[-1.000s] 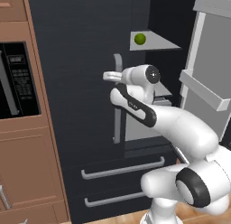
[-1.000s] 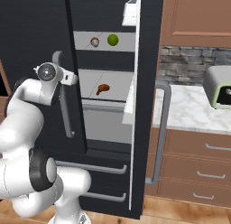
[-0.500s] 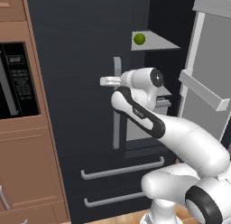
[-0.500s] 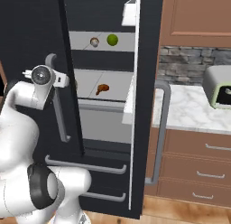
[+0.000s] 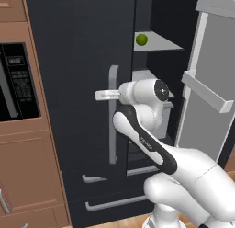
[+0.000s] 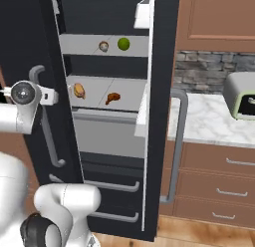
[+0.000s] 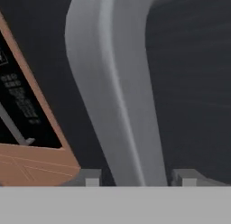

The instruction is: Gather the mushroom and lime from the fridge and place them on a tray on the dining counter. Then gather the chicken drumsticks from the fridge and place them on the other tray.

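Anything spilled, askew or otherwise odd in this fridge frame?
Nothing stands out. The lime and mushroom sit on the upper shelf, two drumsticks below. The gripper straddles the left door's handle.

Upper grey fridge shelf [image 6: 89,44]: I see a pale mushroom [image 6: 103,46] beside a round green lime [image 6: 123,43].
Lower grey shelf [image 6: 94,94]: two brown chicken drumsticks [image 6: 113,97].

Green lime [image 6: 123,44], black fridge [image 5: 78,52]
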Tool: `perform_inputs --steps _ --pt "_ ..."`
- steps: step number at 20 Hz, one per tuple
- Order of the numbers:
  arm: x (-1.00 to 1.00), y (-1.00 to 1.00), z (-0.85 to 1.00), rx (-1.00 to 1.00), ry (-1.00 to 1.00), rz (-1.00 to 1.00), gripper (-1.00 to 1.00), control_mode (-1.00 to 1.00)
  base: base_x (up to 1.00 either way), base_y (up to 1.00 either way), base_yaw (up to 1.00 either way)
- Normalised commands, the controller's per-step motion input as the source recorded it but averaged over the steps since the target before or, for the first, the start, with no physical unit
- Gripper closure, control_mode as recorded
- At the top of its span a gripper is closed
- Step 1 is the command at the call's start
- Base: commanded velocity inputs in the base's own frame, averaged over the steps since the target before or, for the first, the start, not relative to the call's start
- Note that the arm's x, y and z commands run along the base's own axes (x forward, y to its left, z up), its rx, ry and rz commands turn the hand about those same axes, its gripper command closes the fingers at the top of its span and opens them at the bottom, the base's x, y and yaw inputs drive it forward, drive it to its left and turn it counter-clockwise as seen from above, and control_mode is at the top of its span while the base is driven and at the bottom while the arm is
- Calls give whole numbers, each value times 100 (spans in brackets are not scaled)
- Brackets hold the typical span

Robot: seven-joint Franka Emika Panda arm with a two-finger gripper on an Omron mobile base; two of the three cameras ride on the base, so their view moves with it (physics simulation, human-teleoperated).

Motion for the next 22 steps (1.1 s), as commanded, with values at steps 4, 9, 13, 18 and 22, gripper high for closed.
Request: perform_inputs --steps 4,9,13,18,22 --pt "-80 64 14 0 9 5 -100 -100 0 0 0" --pt "-91 20 29 6 11 0 -100 -100 0 0 0" --pt "-100 -28 45 16 12 -6 -100 -100 0 0 0" --pt "-97 -66 59 23 14 -7 -100 -100 0 0 0" --pt "-46 -97 51 21 19 -1 -100 -100 0 0 0"
